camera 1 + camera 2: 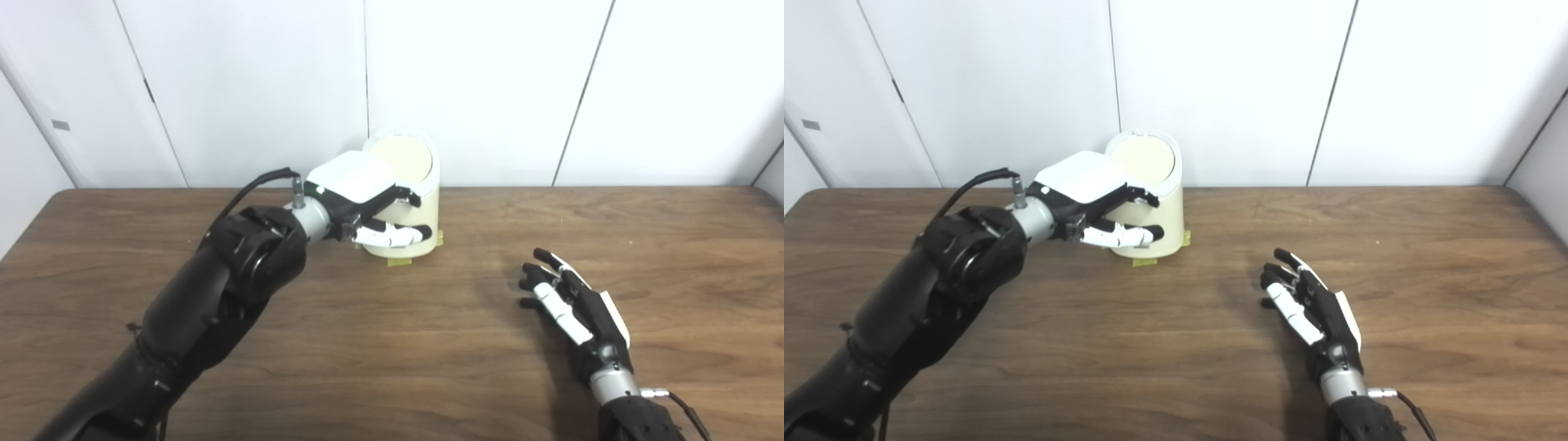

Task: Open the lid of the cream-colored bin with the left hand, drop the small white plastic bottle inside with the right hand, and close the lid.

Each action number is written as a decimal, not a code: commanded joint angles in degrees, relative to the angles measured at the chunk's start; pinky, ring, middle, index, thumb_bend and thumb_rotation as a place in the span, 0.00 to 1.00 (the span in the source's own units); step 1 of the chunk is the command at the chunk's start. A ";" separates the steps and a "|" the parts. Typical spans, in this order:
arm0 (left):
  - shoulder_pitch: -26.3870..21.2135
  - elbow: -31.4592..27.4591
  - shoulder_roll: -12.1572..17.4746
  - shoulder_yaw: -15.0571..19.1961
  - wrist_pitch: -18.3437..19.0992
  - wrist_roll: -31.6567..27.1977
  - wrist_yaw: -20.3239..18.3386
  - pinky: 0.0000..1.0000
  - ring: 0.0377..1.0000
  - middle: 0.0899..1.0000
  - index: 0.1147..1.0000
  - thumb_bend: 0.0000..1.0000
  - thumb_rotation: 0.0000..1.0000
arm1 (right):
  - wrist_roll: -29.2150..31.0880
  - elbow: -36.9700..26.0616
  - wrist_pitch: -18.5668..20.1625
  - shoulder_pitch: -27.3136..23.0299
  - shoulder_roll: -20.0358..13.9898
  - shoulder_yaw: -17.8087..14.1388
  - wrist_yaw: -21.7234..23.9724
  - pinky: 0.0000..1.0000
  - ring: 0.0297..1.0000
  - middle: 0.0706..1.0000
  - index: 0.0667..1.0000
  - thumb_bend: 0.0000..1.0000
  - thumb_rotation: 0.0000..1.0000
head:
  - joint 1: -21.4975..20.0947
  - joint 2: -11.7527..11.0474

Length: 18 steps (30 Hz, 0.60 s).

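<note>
Left eye view: left hand (pixel 361 205) spread beside bin (pixel 416 202); right hand (pixel 572 300) open, empty.

Left hand (pixel 361 202) raised, fingers seemingly spread; right hand (pixel 572 300) empty, fingers apart.

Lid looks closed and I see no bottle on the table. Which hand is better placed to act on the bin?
Left. The left hand is at the cream-colored bin, fingers apart. The right hand lies open, apart from it.

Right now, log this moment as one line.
left hand: open, beside bin | lid: closed | right hand: open, empty | bottle: not visible
</note>
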 commanded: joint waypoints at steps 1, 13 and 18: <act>-2.69 -4.21 -0.69 3.19 1.65 0.02 0.47 0.80 0.85 0.82 0.80 0.47 0.84 | -0.42 -2.25 0.17 -1.13 -0.54 0.31 0.47 0.64 0.74 0.77 0.81 0.45 0.49 | -0.09 -0.02; 3.56 -18.69 -3.54 12.30 8.17 1.68 -1.93 0.74 0.86 0.84 0.81 0.44 0.78 | 0.54 -3.76 1.94 -0.70 -0.79 0.26 1.08 0.64 0.72 0.76 0.77 0.44 0.47 | 0.16 0.37; 9.25 -22.34 -3.80 15.97 11.55 -0.08 -3.98 0.79 0.89 0.86 0.82 0.42 0.76 | -0.48 -3.87 2.07 -0.50 -1.36 0.94 1.24 0.63 0.72 0.76 0.78 0.44 0.49 | 0.22 0.41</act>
